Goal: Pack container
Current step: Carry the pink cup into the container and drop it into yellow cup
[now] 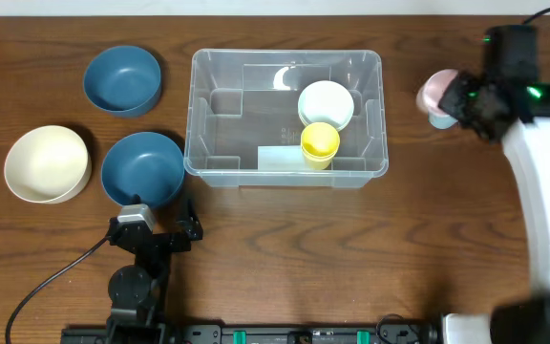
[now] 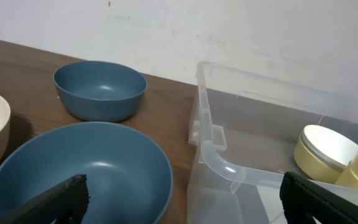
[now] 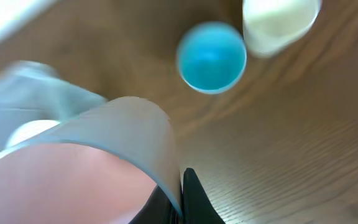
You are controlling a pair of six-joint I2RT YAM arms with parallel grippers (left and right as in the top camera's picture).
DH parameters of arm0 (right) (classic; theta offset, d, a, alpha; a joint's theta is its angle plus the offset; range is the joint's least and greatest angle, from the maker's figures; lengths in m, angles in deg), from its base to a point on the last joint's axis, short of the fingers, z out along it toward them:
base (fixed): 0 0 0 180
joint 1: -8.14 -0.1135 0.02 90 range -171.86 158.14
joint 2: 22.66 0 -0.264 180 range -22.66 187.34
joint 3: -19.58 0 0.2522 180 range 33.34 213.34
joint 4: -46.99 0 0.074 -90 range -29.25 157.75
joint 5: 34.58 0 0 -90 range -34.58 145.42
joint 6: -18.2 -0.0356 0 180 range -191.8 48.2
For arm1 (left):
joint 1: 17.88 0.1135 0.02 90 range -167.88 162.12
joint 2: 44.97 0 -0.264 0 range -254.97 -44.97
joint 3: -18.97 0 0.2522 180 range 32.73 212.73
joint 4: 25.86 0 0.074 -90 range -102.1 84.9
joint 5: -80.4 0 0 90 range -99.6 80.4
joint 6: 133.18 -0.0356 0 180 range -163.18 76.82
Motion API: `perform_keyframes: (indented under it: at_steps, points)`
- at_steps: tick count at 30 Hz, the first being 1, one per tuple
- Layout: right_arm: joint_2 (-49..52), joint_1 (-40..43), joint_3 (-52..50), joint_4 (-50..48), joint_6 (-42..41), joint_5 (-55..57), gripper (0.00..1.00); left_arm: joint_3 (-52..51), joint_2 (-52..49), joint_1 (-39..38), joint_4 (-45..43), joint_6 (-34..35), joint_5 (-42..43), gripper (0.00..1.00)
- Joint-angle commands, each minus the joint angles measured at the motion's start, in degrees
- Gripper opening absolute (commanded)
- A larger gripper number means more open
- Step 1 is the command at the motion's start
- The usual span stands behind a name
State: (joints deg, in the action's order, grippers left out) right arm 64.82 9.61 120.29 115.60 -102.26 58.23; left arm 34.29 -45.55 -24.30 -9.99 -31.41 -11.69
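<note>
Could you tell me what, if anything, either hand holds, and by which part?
Right hand holds a pink cup by its rim; left hand holds nothing.

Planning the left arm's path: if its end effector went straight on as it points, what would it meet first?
Most likely the white wall behind the table, right ahead of the open left end effector; the container's corner sits just right of that line, depth unclear.
</note>
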Motion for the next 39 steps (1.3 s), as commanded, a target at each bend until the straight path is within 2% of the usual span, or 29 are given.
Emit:
perform_keyframes:
  at_steps: [1, 6, 15, 24, 33, 34, 36, 37, 39]
  points:
    - [-5.6, -2.6, 0.3, -0.7, 4.7, -4.4, 0.01, -1.3, 0.3, 0.4, 1.9, -0.8, -0.9, 0.98]
    - [-7.6, -10.0, 0.3, -1.7, 4.8, -6.5, 0.01, -1.3, 0.3, 0.4, 1.9, -0.8, -0.9, 0.98]
    - [-0.8, -23.6, 0.2, -1.2, 3.3, -4.7, 0.01, -1.3, 0.3, 0.4, 1.9, -0.8, -0.9, 0.98]
    - [7.7, -27.2, 0.2, 0.3, 3.0, -4.6, 0.01, -1.3, 0.3, 0.4, 1.9, -0.8, -0.9, 0.98]
    - [10.4, -27.5, 0.2, 2.8, -0.3, -4.0, 0.03, -1.3, 0.3, 0.4, 1.9, -0.8, -0.9, 0.98]
    - [10.4, -27.5, 0.2, 3.1, -0.4, -4.0, 0.11, -1.3, 0.3, 0.4, 1.9, -0.8, -0.9, 0.98]
    - [10.4, -27.5, 0.2, 3.1, -0.3, -4.1, 0.52, -1.3, 0.3, 0.4, 1.9, -0.8, -0.9, 0.98]
    - [10.4, -27.5, 0.2, 3.0, 0.1, -4.1, 0.65, -1.3, 0.3, 0.4, 1.9, -0.8, -0.9, 0.98]
    - [10.4, -27.5, 0.2, 2.6, 1.0, -4.1, 0.75, -1.3, 0.3, 0.4, 1.9, -0.8, -0.9, 0.98]
